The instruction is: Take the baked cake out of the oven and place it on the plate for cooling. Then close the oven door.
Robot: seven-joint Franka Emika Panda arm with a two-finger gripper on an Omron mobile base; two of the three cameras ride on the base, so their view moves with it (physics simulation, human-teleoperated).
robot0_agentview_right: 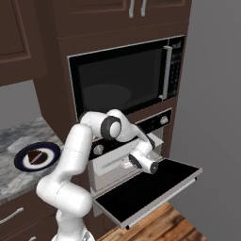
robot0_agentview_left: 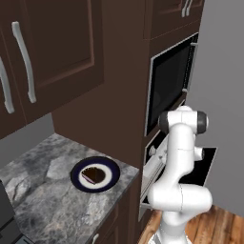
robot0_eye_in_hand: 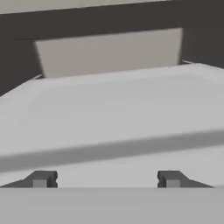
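Left base view: the baked cake (robot0_agentview_left: 96,176), a small dark wedge, lies on the white centre of the navy-rimmed plate (robot0_agentview_left: 110,167) on the marbled counter (robot0_agentview_left: 43,190), while the arm reaches right toward the oven (robot0_agentview_left: 157,159), whose oven door (robot0_agentview_left: 202,167) hangs open. Right base view: the oven door (robot0_agentview_right: 146,188) lies flat and the hand sits inside the oven (robot0_agentview_right: 117,164) mouth, with the cake (robot0_agentview_right: 34,156) on the plate (robot0_agentview_right: 21,160) at far left. Hand view: the gripper (robot0_eye_in_hand: 106,179) stands with fingertips (robot0_eye_in_hand: 40,179) spread wide, holding nothing, over a pale oven surface.
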